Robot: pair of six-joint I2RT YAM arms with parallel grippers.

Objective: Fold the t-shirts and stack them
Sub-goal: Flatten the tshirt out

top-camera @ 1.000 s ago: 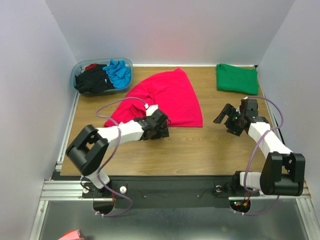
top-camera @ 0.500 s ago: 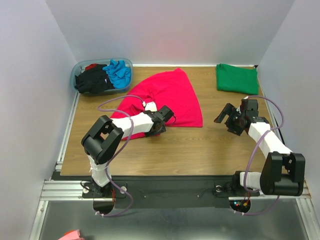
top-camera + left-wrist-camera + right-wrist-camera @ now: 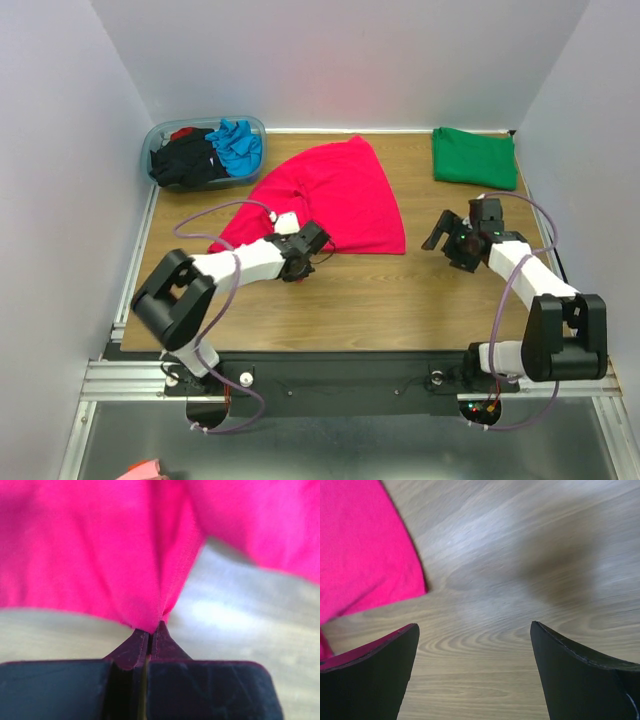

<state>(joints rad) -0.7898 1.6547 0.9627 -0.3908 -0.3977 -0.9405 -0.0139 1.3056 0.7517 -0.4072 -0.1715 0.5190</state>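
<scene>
The magenta-red t-shirt (image 3: pixel 340 195) is spread on the table (image 3: pixel 400 295), and a fold of its near hem is pinched between the closed fingers of the left gripper (image 3: pixel 150 630) at the shirt's near-left edge. The right gripper (image 3: pixel 474 626) is held with its jaws wide apart over bare wood, just off that shirt's near-right corner. The green t-shirt (image 3: pixel 473 157) is laid folded well to the far right of the magenta-red one, while the black t-shirt (image 3: pixel 185 162) and the turquoise-blue t-shirt (image 3: pixel 238 146) are bundled in the plastic tub (image 3: pixel 262 128) at its far left.
</scene>
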